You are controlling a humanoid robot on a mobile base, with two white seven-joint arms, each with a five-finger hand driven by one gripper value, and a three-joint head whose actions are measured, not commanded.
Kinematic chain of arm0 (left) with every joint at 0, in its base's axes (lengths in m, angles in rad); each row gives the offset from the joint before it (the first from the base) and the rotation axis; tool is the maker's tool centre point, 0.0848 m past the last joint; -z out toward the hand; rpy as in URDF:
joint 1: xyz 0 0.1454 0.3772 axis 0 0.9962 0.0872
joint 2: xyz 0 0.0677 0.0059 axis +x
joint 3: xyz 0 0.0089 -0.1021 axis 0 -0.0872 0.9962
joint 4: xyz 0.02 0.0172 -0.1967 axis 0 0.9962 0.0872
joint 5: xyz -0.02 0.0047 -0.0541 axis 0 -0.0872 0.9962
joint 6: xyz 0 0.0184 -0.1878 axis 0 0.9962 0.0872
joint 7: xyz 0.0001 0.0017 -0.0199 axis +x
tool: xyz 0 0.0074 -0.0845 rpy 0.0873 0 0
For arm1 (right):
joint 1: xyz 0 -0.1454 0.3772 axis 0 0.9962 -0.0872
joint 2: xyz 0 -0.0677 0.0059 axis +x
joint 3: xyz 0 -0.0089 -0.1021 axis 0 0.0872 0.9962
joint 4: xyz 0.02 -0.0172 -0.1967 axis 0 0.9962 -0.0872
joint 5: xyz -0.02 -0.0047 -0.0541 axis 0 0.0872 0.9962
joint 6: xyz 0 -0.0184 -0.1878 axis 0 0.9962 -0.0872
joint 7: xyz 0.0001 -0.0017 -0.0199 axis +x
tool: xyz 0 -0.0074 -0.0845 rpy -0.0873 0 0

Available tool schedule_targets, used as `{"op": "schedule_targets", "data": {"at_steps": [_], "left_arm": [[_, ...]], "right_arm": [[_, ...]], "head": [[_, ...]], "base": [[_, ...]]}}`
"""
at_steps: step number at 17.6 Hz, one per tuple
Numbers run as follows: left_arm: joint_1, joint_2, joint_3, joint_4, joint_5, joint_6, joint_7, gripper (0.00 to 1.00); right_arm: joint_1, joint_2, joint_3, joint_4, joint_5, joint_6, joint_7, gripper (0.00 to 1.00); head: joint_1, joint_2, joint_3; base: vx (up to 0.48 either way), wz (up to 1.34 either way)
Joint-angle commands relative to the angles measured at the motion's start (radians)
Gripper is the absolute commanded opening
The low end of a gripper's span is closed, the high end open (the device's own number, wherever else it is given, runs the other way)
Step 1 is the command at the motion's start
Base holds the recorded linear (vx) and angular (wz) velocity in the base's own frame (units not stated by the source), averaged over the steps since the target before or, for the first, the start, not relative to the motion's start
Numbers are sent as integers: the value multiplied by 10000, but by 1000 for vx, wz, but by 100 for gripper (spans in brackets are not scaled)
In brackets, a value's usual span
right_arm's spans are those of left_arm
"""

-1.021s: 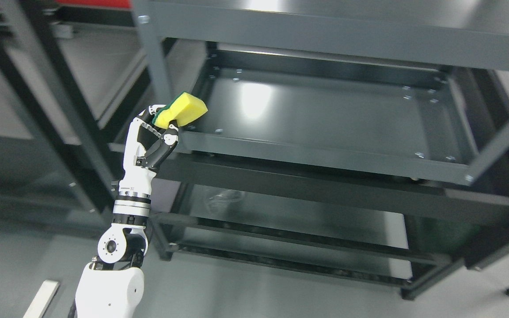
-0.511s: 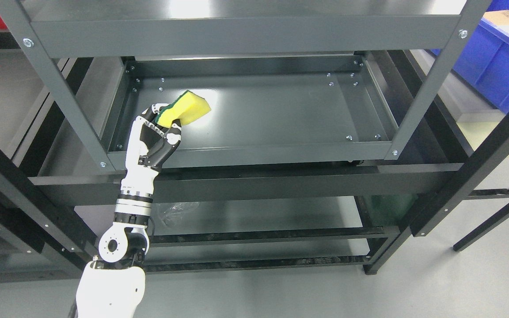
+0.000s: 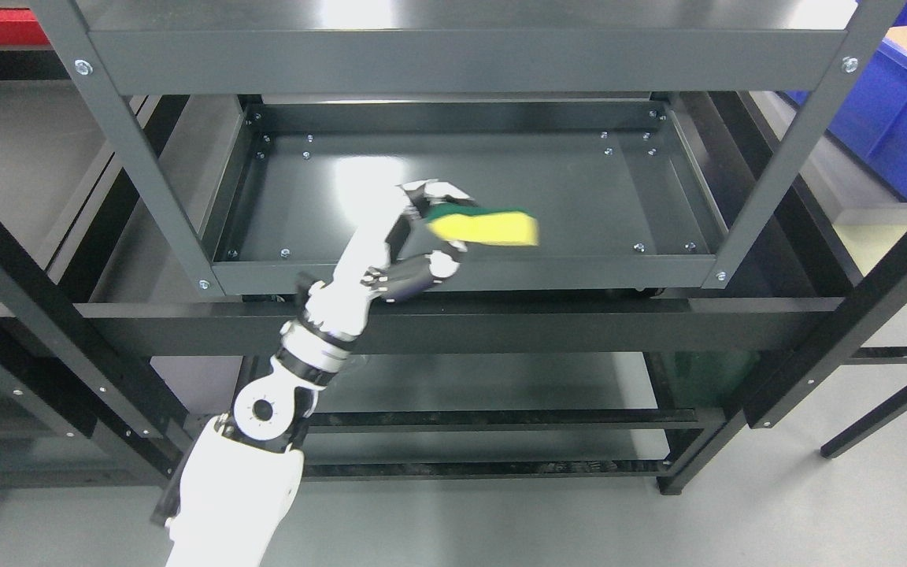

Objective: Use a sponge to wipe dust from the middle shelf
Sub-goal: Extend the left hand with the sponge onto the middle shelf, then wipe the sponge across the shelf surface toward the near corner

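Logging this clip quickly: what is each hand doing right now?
Left hand: closed on the sponge, over the middle shelf.
Right hand: not in view.

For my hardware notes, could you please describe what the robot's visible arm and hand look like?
The left arm has glossy white shells, a round joint disc with a dark centre, and black and silver wrist rings. The left hand has a white back, white-tipped fingers and dark grey jointed segments. A dark cable shows along the upper arm.

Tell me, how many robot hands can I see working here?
1. The white left hand reaches over the dark grey metal middle shelf, holding a yellow and green sponge. A second hand may be out of view.
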State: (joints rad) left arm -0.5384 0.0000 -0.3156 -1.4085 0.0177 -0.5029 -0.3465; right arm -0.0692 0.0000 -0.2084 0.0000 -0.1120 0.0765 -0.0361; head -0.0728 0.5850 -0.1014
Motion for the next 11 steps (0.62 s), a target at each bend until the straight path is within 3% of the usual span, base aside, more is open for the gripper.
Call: {"op": "schedule_targets", "data": {"at_steps": [1,6,11], "left_arm": [[-2097,174,-4203,-304,-3208,-981,-139,0],[-4859,174,-4561,-487,-5375,-2301,-124,0],[-6885,174,-2462,-1301,-7002,-2731,-934,0]], "right_arm": [[2,-175,-2,-174,0,2,-7,100],[2,-175,-2,-174,0,2,-7,100],[2,-175,13,-174,0,2,-7,100]], "head": [[0,0,0],[0,0,0],[0,0,0]], "base": [[-2,59],[0,0],[-3,102]]}}
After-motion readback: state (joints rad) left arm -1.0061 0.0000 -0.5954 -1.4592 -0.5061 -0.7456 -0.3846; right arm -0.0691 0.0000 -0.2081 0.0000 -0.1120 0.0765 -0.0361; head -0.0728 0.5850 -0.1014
